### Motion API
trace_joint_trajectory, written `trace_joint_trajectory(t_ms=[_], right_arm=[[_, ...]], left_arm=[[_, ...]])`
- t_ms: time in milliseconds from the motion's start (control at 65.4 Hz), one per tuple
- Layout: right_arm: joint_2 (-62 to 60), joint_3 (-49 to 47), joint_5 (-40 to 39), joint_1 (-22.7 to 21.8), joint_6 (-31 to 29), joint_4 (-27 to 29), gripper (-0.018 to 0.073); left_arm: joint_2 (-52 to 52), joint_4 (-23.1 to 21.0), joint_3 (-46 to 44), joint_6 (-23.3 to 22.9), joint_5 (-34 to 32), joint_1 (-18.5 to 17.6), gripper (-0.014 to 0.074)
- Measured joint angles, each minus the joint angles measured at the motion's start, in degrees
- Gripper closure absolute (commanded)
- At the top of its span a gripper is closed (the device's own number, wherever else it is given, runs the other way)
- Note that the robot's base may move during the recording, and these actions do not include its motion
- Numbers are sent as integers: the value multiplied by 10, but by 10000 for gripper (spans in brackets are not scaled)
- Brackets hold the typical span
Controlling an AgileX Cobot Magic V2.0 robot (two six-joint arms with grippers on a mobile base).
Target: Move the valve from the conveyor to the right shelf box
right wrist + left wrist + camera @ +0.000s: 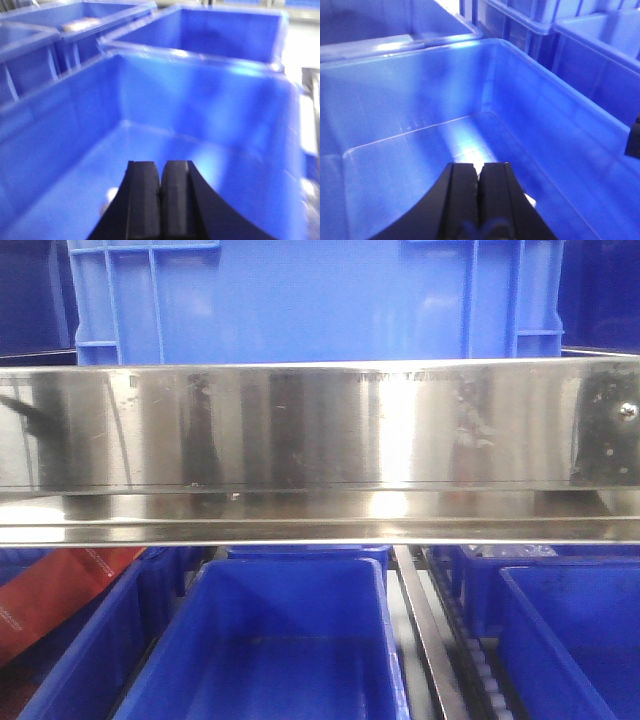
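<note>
Seemingly the job is either finished or unstarted: the left tool and right tool are both clenched on nothing above blue shelf boxes, with neither valve nor conveyor visible anywhere near those boxes.

A shiny steel shelf rail crosses in front of me, reflecting bright light. Blue plastic bins stand below it, another blue crate above.
</note>
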Motion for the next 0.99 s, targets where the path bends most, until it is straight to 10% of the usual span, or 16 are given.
trace_joint_trajectory(t_ms=[398, 994], right_arm=[[-152, 158, -118, -26, 0, -18, 721], [-466, 523, -241, -26, 0, -30, 721]], left_arm=[[-200, 18, 266, 0, -148, 1, 707], [-599, 0, 670, 0, -238, 124, 707]])
